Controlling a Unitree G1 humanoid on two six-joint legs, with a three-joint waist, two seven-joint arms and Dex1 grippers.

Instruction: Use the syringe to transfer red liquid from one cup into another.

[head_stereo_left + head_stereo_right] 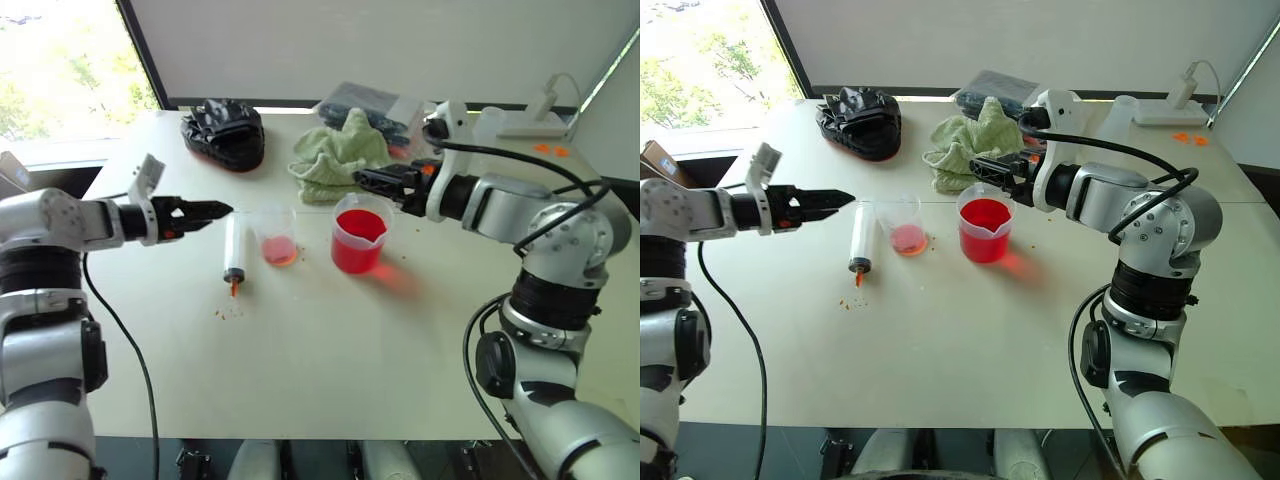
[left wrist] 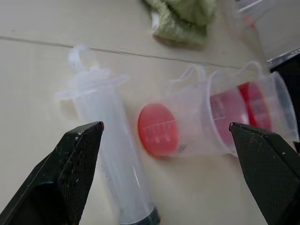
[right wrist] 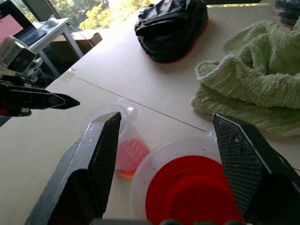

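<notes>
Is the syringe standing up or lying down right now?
Lying down. The syringe rests flat on the table beside the small cup, orange tip toward the robot, with no gripper holding it.

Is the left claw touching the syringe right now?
Apart. In the left eye view the left claw hangs beside the syringe, which lies flat on the table; its fingers stand open.

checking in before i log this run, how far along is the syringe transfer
Looks nearly finished. Done: the small cup holds a shallow layer of red liquid, and the syringe lies flat on the table beside it. In hand: nothing; the left gripper is open above the syringe, and the right gripper is open above the beaker. The beaker is still about half full.
</notes>
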